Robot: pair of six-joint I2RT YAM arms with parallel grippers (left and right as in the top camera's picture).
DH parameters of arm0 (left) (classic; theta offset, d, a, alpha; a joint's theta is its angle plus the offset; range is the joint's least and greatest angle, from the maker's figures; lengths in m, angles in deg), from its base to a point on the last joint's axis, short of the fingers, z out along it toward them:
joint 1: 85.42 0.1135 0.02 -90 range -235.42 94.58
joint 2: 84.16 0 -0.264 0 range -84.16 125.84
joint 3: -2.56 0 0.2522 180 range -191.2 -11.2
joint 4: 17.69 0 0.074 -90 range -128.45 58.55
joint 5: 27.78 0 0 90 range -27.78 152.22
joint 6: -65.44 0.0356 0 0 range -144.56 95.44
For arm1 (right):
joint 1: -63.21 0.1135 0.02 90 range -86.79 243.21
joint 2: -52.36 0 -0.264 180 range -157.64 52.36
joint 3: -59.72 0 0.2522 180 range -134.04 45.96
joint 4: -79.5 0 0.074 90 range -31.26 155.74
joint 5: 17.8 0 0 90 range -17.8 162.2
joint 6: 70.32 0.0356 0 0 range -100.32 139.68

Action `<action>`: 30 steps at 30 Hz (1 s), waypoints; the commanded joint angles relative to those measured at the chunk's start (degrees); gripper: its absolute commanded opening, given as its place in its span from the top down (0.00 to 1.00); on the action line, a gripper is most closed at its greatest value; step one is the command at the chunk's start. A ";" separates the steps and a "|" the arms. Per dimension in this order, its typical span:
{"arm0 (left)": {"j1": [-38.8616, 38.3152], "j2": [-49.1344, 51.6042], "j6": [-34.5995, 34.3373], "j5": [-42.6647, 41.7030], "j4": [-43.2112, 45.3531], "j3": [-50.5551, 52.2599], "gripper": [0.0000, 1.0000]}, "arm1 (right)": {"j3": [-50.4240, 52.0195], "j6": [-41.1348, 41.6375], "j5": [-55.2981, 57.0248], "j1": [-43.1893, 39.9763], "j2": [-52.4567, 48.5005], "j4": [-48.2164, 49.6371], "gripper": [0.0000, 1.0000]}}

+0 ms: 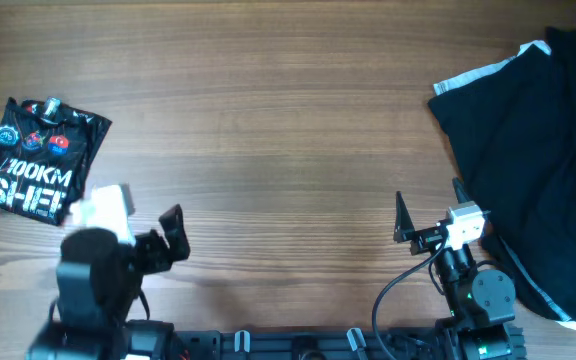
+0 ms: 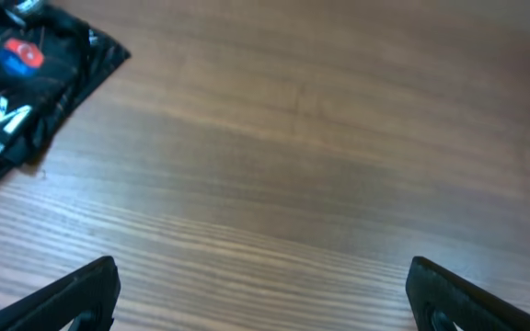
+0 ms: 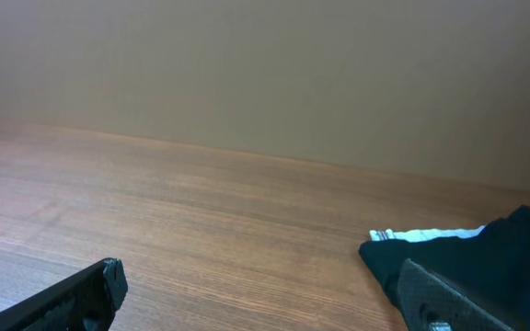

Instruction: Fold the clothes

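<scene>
A folded black jersey (image 1: 38, 160) with large white lettering and round badges lies at the far left of the table. It also shows at the top left of the left wrist view (image 2: 26, 74). A second black garment (image 1: 538, 150) with a pale edge lies spread and unfolded at the right, and its corner shows in the right wrist view (image 3: 495, 248). My left gripper (image 1: 158, 240) is open and empty near the front edge, to the right of the folded jersey; its jaws (image 2: 265, 303) are over bare wood. My right gripper (image 1: 430, 205) is open and empty just left of the unfolded garment, with its jaws (image 3: 265, 299) over bare wood.
The wooden table (image 1: 288, 120) stretches between the two garments. Both arm bases stand at the front edge. A plain wall rises behind the table in the right wrist view (image 3: 265, 64).
</scene>
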 commanded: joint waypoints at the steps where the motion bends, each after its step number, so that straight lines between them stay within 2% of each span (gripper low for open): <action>1: 2.75 -11.50 -0.33 0.70 8.26 13.84 0.00 | 0.04 -1.03 -0.66 0.11 0.50 0.11 0.00; 4: 3.43 -20.48 -0.33 -1.18 23.45 27.85 0.00 | 0.04 -1.03 -0.66 0.11 0.50 0.11 0.01; 9: 3.43 -26.97 -0.31 -1.20 50.14 43.17 0.00 | 0.04 -1.03 -0.66 0.11 0.50 0.11 0.00; 13: 3.41 -27.15 -0.33 -1.36 50.66 43.98 0.00 | 0.04 -1.05 -0.66 0.11 0.50 0.11 0.00; 16: 3.26 -27.15 -0.31 -4.87 50.27 43.98 0.00 | 0.04 -1.03 -0.66 0.11 0.50 0.11 0.00; 30: 3.26 -27.12 -0.31 -4.87 50.27 43.98 0.00 | 0.04 -1.03 -0.68 0.11 0.50 0.11 0.00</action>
